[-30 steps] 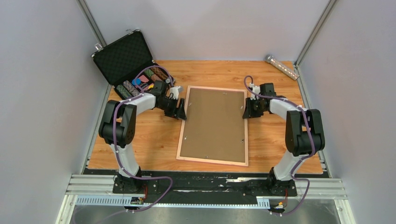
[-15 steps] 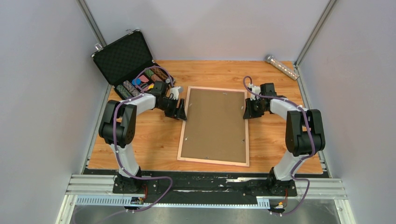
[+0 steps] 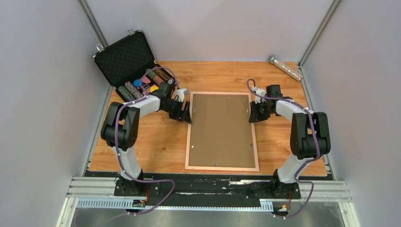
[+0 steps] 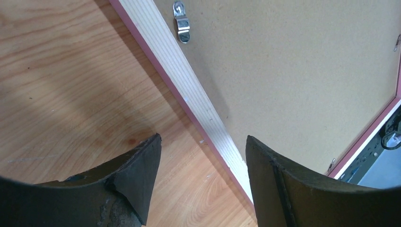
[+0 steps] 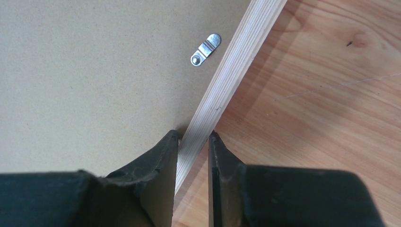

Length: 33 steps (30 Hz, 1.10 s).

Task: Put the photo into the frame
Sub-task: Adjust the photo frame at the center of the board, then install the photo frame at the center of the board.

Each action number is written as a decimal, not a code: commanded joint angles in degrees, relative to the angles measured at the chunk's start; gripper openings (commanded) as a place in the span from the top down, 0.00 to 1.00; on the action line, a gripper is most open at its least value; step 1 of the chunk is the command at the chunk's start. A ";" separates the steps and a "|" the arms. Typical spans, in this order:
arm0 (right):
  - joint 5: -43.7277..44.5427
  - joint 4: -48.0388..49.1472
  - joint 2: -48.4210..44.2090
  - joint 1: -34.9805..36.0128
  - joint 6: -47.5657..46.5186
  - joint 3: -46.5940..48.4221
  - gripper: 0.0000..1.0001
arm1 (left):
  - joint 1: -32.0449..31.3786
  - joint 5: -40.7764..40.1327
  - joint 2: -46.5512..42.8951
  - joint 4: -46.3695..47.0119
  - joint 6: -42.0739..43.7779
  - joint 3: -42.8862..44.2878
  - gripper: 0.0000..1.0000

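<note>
Wooden table (image 3: 156, 142), right claw (image 5: 194, 138) pinching face-down frame (image 5: 239, 52)

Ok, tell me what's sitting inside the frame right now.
A plain brown backing board fills the frame, which lies back-up on the table. Small metal clips sit near the board's edges. Anything beneath the board is covered and cannot be seen.

The top camera looks down from 6 o'clock; wrist cameras peer closely at the shared frame (image 3: 222, 167), its 9 and 3 o'clock rails.

frame (image 3: 221, 167) front: hidden, face-down | case (image 3: 125, 59) contents: too small
</note>
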 commanded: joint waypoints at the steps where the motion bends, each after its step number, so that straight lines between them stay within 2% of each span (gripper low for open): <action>1: -1.39 -2.69 -2.18 -0.45 -4.58 -0.69 0.77 | -0.24 -3.23 -2.70 -0.15 -0.03 -0.34 0.25; 6: -2.44 -2.40 -3.41 -0.57 -1.44 0.22 0.44 | -0.24 -5.91 -3.29 -0.47 0.16 0.63 0.20; 12: 0.68 1.73 -9.05 -0.57 1.81 -0.07 0.27 | -0.27 -11.04 -4.77 -2.51 3.08 2.63 0.08; 15: 3.68 3.92 -13.01 -0.57 2.61 -0.50 0.14 | -0.34 -15.14 -5.93 -3.05 4.33 3.22 0.01; 17: 6.21 5.26 -15.66 -0.57 3.27 -0.82 0.01 | -0.37 -18.18 -7.07 -2.72 5.79 3.13 0.00; 22: 10.14 8.46 -20.63 -0.57 5.09 -3.25 0.00 | -0.40 -23.34 -9.85 -0.76 7.00 2.45 0.00; 27: 7.41 10.48 -23.13 -0.65 5.73 -5.39 0.00 | -1.11 -24.26 -10.17 -0.31 7.18 3.08 0.00; 33: 4.37 11.83 -23.10 -0.66 10.19 -4.30 0.00 | -2.59 -23.28 -13.59 10.63 6.27 -2.69 0.00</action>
